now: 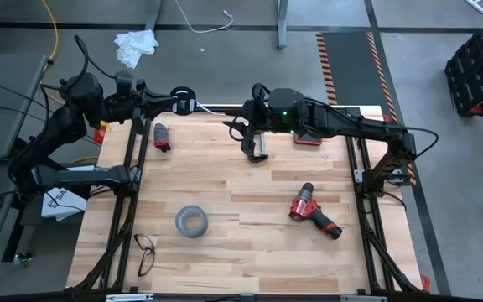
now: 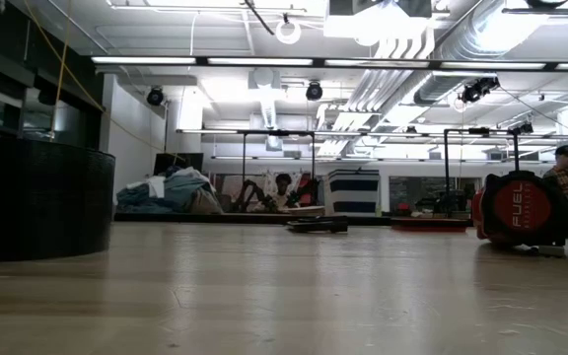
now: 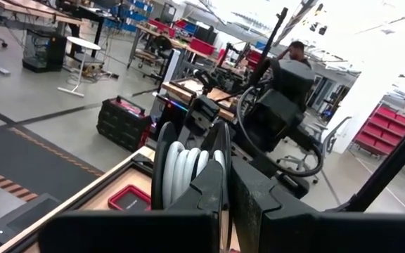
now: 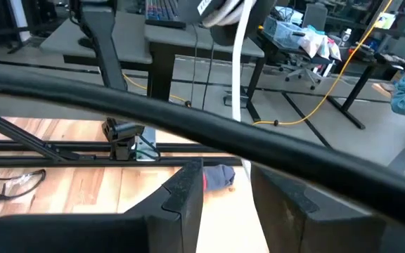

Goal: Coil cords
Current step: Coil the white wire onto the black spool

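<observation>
The cord is a thin white cable wound on a small black round disc [image 3: 188, 169], held up over the table's far edge [image 1: 183, 92]. My left gripper [image 3: 225, 176], level at the far left, is shut on the disc. The cable's free length [image 1: 218, 108] runs from the disc toward my right gripper [image 4: 227, 190]. That gripper stands level near the far middle with its fingers apart. In the right wrist view the cable [image 4: 236, 77] drops from the disc toward the gap. A black hose hides a short stretch of it. My left gripper pinches one black flange of the disc [image 3: 221, 151] at its rim between its two fingers, coming level from the table's left. The disc stands on edge, lifted clear of the table, with white turns [image 3: 183, 169] beside the fingers. My right gripper: whether it touches the cable, I cannot tell.
On the table lie a grey tape roll [image 1: 190, 221], a red drill [image 1: 314, 211], glasses [image 1: 145, 252], a dark red object [image 1: 162, 136] and a red box [image 1: 308, 139]. A yellow cord [image 1: 53, 33] and a loose white cable [image 1: 208, 27] lie on the floor beyond.
</observation>
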Controlling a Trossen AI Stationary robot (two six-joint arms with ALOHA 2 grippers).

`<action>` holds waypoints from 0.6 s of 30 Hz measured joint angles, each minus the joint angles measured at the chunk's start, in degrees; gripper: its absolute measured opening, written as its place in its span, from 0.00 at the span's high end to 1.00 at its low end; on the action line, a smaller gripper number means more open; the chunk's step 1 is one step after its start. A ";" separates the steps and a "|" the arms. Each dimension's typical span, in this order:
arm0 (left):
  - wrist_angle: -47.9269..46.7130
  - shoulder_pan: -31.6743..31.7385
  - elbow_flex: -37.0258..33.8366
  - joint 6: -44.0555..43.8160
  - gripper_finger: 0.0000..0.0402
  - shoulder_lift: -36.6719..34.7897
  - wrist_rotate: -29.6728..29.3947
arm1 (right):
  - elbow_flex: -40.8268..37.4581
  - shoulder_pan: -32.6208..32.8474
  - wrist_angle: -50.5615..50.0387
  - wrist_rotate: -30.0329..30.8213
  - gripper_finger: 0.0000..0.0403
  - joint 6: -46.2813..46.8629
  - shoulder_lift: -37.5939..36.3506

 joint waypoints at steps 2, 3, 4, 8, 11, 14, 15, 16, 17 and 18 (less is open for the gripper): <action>-0.03 0.00 0.00 0.00 0.99 0.40 0.00 | 0.00 0.10 0.41 -0.71 0.69 0.71 0.00; -0.03 0.00 0.00 -0.03 0.99 0.55 0.00 | 0.00 0.11 0.77 -1.14 0.68 1.63 0.00; -0.03 0.00 0.00 -0.04 0.99 0.71 0.00 | 0.00 0.11 1.13 -1.28 0.66 2.59 0.00; -0.01 -0.01 0.00 0.00 0.99 1.31 0.10 | 0.00 0.11 2.77 -1.42 0.57 4.21 0.00; -0.01 -0.01 0.00 0.02 0.99 1.53 0.31 | 0.00 0.11 4.16 -1.39 0.52 4.26 0.00; 0.01 -0.02 0.00 0.02 0.99 1.48 0.33 | 0.00 0.11 4.94 -1.39 0.50 4.16 0.00; 0.01 -0.02 0.00 0.02 0.99 1.46 0.35 | 0.00 0.11 5.27 -1.39 0.50 4.16 0.00; 0.01 0.00 0.00 0.02 0.99 1.46 0.33 | 0.00 0.11 5.50 -1.39 0.50 4.12 0.00; 0.01 0.00 0.00 0.02 0.99 1.46 0.33 | 0.00 0.11 5.82 -1.39 0.49 4.10 0.00; 0.01 0.00 0.00 0.03 0.99 1.46 0.34 | 0.00 0.11 6.11 -1.39 0.49 4.10 0.00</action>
